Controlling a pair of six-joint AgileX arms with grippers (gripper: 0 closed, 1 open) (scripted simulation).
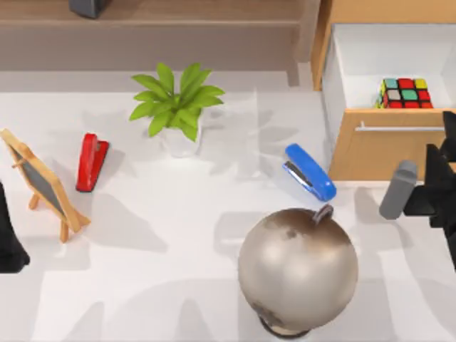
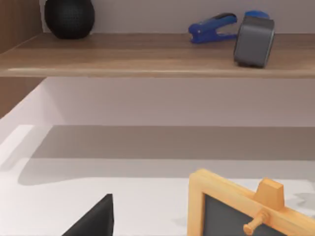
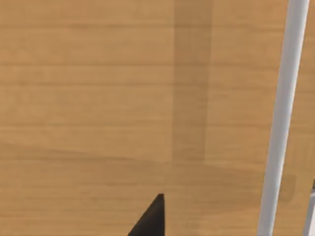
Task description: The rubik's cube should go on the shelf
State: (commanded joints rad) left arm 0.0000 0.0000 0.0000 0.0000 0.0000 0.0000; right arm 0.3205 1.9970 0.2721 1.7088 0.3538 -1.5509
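The cube (image 1: 405, 93) is lying inside the open drawer (image 1: 377, 146), well apart from the shelf (image 1: 178, 32). My right gripper (image 1: 445, 174) is hanging just beside the drawer front; whether its fingers are apart, I cannot tell.

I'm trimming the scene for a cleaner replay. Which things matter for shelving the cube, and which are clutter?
Job: rubik's cube in the open drawer; shelf; right tool.

Clutter: plant, red stapler, blue stapler, globe, chalkboard.
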